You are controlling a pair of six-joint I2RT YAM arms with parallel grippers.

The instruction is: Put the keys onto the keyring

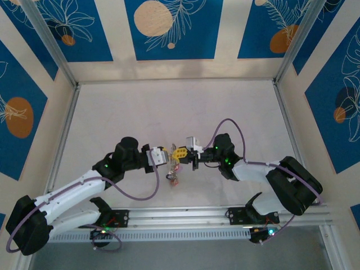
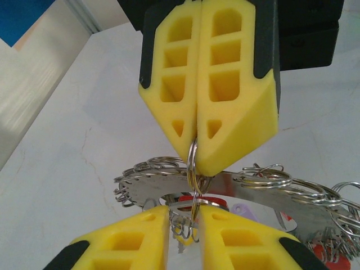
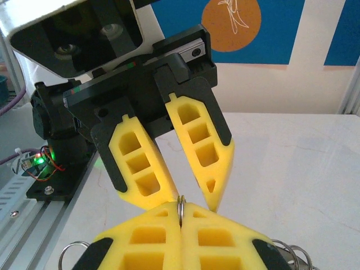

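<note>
Both grippers meet tip to tip over the middle of the table. My right gripper [image 3: 180,211] is shut on a small split ring [image 3: 181,203], whose top edge pokes out between its yellow pads. From the left wrist, that ring [image 2: 193,163] hangs from the right gripper [image 2: 194,152] and links to a thinner ring running down between my left gripper's [image 2: 184,222] pads. The left jaws stand narrowly open, with a gap around the thin ring. Beyond lies the flat grey keyring [image 2: 253,194], fringed with wire rings and a red-tagged key [image 2: 216,201]. The keys [image 1: 174,175] dangle below the grippers.
A purple tag [image 2: 243,209] lies behind the keyring. The pale table [image 1: 169,112] stretches bare behind the arms. An aluminium rail [image 1: 180,216] runs along the near edge, and frame posts and patterned walls close in the sides and back.
</note>
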